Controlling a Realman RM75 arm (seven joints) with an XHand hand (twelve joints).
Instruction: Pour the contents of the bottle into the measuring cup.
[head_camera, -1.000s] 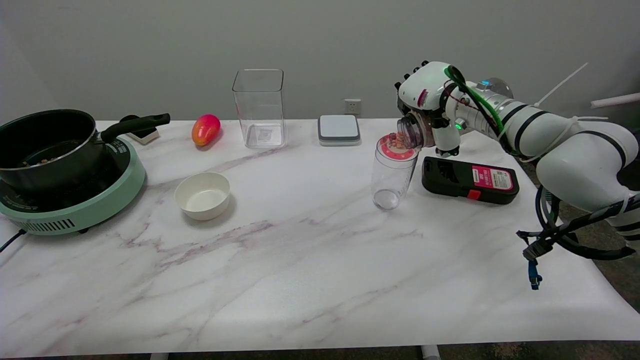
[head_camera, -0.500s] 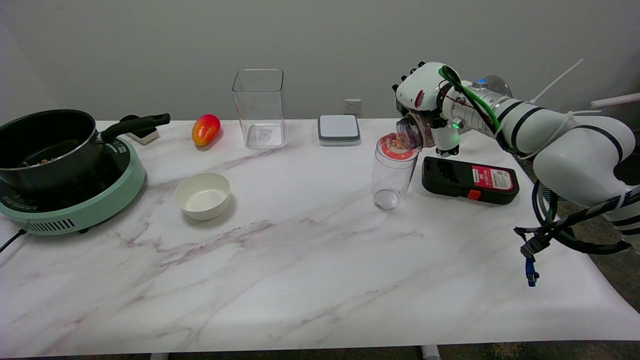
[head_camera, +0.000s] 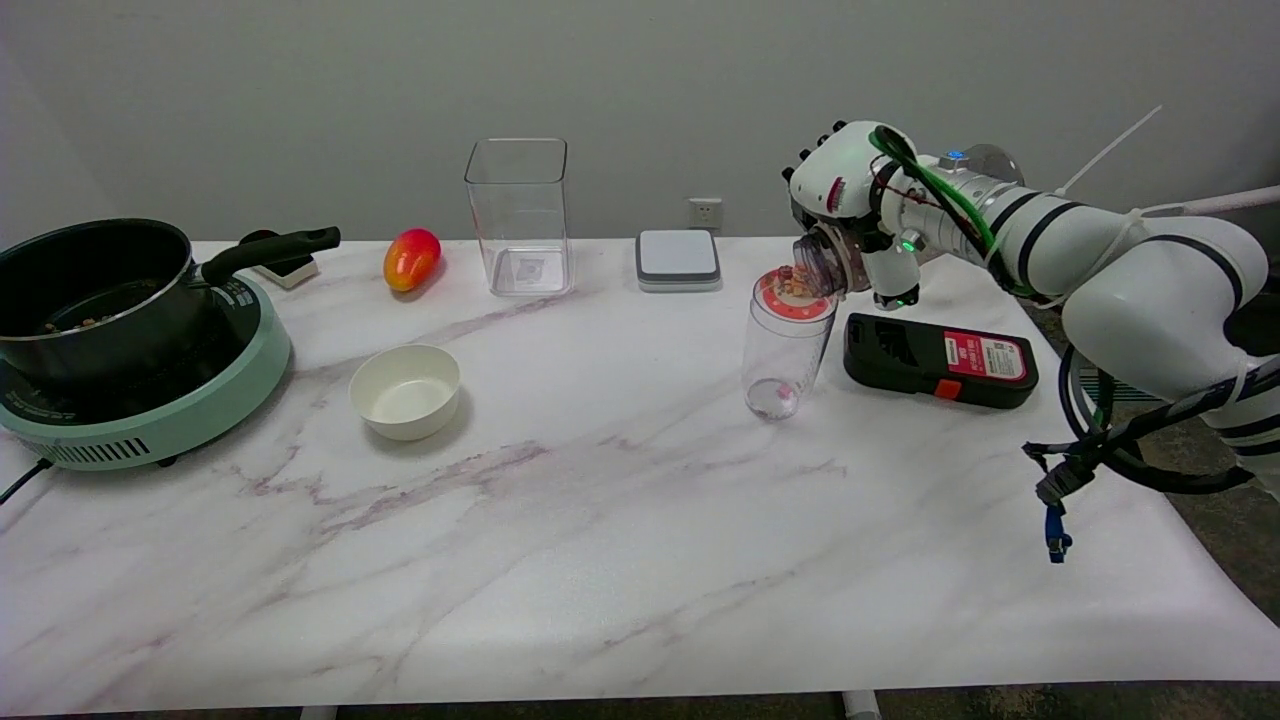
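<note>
Your right hand (head_camera: 850, 195) is wrapped around the bottle (head_camera: 826, 262), which you hold tipped on its side with its open mouth just over the rim of the measuring cup (head_camera: 785, 345). The cup is a clear tumbler with a red band at its lip, standing upright on the marble table (head_camera: 600, 560); a few small bits lie at its bottom. Just right of the cup lies a black case (head_camera: 940, 361) with a red label. Behind and left of the cup sits a grey-and-white scale (head_camera: 678, 259). Well to the cup's left is a white bowl (head_camera: 405, 391).
</note>
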